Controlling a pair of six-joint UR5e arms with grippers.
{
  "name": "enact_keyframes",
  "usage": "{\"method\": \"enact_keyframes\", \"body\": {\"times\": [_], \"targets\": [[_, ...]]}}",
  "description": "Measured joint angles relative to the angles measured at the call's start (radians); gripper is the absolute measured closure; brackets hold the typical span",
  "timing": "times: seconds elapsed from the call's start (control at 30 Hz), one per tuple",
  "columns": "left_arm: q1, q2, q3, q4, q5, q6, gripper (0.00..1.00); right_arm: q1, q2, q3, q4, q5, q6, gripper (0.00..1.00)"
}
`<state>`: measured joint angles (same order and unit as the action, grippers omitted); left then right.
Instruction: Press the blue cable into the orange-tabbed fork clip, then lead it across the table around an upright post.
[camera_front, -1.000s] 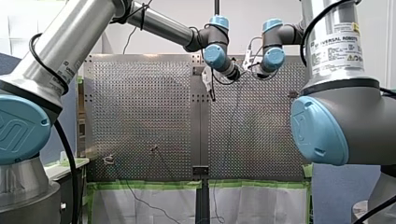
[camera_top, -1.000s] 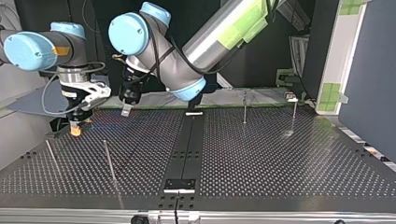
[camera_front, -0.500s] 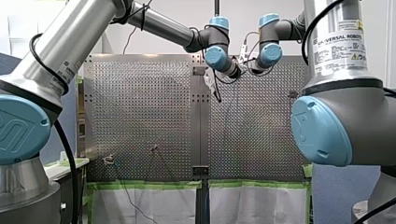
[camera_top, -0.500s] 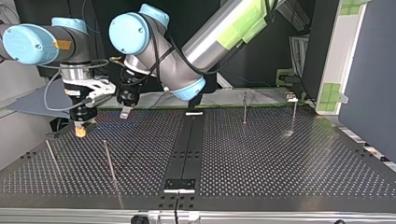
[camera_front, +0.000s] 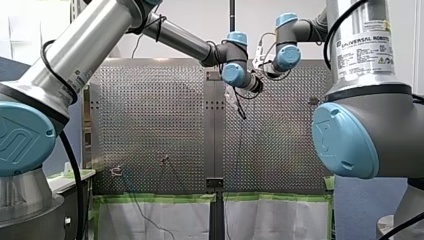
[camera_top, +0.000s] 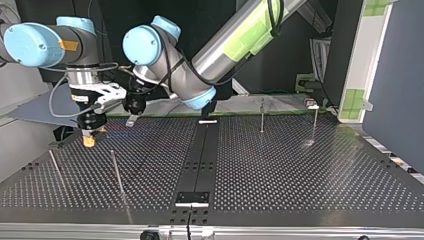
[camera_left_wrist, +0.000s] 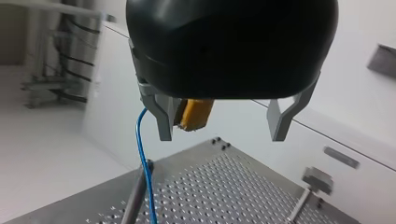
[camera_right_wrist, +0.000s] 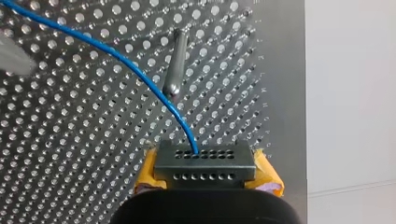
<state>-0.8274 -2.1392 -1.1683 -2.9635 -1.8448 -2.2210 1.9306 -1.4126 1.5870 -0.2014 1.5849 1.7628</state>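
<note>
Plainly the blue cable (camera_right_wrist: 140, 77) is the thing to mind: it runs slantwise over the desk (camera_right_wrist: 70, 140) and ends between the yellow pads (camera_right_wrist: 267, 179) of my right hand (camera_right_wrist: 205, 163), which is clenched on it. Ahead of that hand stands an upright post (camera_right_wrist: 173, 70), and the cable passes just beside it; whether the two touch I cannot tell. My left hand (camera_left_wrist: 222, 135) hangs close by with its metal fingers (camera_left_wrist: 163, 116) spread and nothing between them. The cable drops away just outside one finger. An orange-yellow block (camera_left_wrist: 194, 114) shows behind that finger; it may be a pad of the other hand or the clip's tab, I cannot say which. The fork clip itself I cannot pick out for certain in any view, so I would not count the pressing as done.

My reading is that the step in hand is leading the cable. To do it well, the right hand should grip firmly so the cable does not slide through the pads, and carry it low over the desk. It should take the cable round the post with a steady, gentle pull, enough to lay it against the post without dragging it loose behind. The left hand is best held out of the cable's path, ready to press it down if it lifts
</note>
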Motion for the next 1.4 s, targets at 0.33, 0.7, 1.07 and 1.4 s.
{"method": "enact_keyframes", "body": {"times": [0.33,0.7,1.07,1.4], "targets": [[0.01,-0.001,0.0,0.022,-0.051,-0.034,0.01,0.008,-0.005,0.0,0.0,0.0,0.0,1.0],[0.02,-0.001,0.0,0.088,-0.118,-0.037,0.01,0.016,-0.008,0.0,0.0,0.0,0.0,1.0],[0.052,-0.041,0.006,0.133,-0.063,-0.064,0.01,0.023,-0.013,0.0,-0.001,0.0,0.0,1.0],[0.083,-0.044,0.01,0.134,-0.014,-0.054,0.01,0.026,-0.013,0.0,-0.001,0.0,0.0,1.0]]}}
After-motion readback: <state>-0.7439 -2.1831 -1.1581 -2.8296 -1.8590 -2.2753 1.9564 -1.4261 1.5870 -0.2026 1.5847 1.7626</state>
